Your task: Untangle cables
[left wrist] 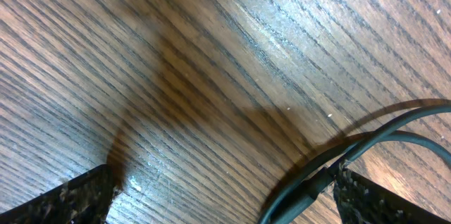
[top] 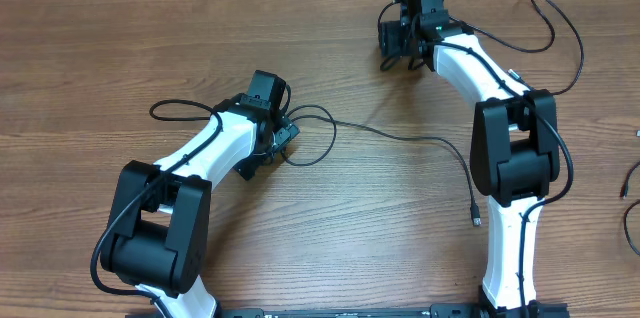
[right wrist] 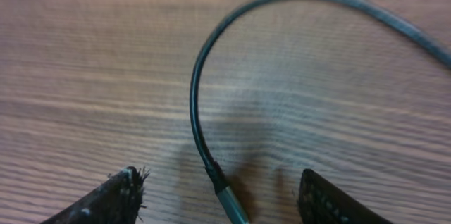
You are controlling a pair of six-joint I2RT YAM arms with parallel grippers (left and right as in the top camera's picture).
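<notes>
We see the table (top: 330,248) carrying the cables (top: 400,138), spread so that each arm can work a different part. The left arm (top: 195,158) bends low toward the middle. Its tool (left wrist: 225,199) is spread fully and grips nothing, poised over the knot of loops (top: 305,133) (two strands pass just beside one finger). The right arm (top: 465,63) stretches to the far side with its wrist tipped down. Its tool (right wrist: 222,196) is parted around a cord's end without pinching it. That cord (right wrist: 201,62) curves across the wood, and its silvery plug (right wrist: 231,204) lies between the fingers, likely the free end to draw out.
</notes>
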